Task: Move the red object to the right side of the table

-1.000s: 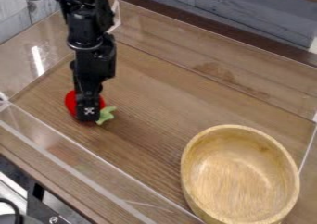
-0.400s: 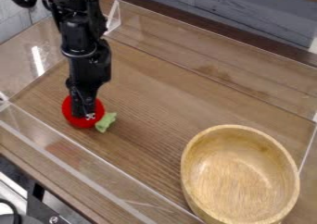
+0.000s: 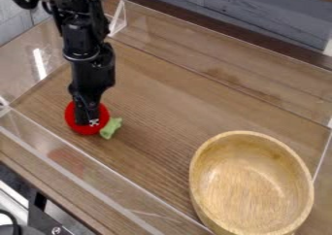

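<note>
Camera view, the only one, looking down along the table [image 3: 195,88].

Gripper [image 3: 87,118] points straight down at the left end of the table, fingertips sunk into the top of the red object [image 3: 78,119]. Jaws are drawn together on the fruit; no gap shows between them. I read this as an approach from above. The vertical approach suits a small round thing that would roll away from a sideways push.

The red object sits on the wood and is not lifted, close to the near-left acrylic wall [image 3: 78,176]. Its green leafy stem [image 3: 112,128] sticks out to the right, clear of the fingers, so they are on the body and not the leaf.

The wooden bowl [image 3: 197,161] stands at the right end, well apart from the fruit.

Judgement: grasp not yet made, carry not begun — the whole traverse to the right remains. The drop point should avoid the bowl unless that is intended.
</note>
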Controlling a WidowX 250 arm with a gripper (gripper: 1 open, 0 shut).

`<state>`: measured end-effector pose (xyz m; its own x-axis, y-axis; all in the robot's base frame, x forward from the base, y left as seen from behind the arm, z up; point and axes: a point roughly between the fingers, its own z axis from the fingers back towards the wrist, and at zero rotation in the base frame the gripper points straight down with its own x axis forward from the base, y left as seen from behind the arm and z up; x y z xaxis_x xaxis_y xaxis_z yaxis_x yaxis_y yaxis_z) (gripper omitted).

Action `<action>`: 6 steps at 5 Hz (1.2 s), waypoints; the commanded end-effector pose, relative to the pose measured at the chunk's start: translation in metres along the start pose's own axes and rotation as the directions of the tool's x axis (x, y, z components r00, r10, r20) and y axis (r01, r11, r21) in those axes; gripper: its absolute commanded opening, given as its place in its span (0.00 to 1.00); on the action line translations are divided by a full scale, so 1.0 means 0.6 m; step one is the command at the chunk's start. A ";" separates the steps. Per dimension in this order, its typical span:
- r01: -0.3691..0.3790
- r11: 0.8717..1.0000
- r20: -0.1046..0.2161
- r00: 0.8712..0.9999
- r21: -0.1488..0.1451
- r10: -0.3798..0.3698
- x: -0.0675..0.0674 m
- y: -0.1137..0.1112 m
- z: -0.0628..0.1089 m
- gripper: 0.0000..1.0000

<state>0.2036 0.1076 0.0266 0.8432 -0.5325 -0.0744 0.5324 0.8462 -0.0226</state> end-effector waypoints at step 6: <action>-0.284 0.955 0.068 0.955 -0.083 0.290 0.002 0.027 0.061 0.00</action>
<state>0.2091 0.1150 0.0497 0.9616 -0.2699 -0.0499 0.2623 0.9572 -0.1227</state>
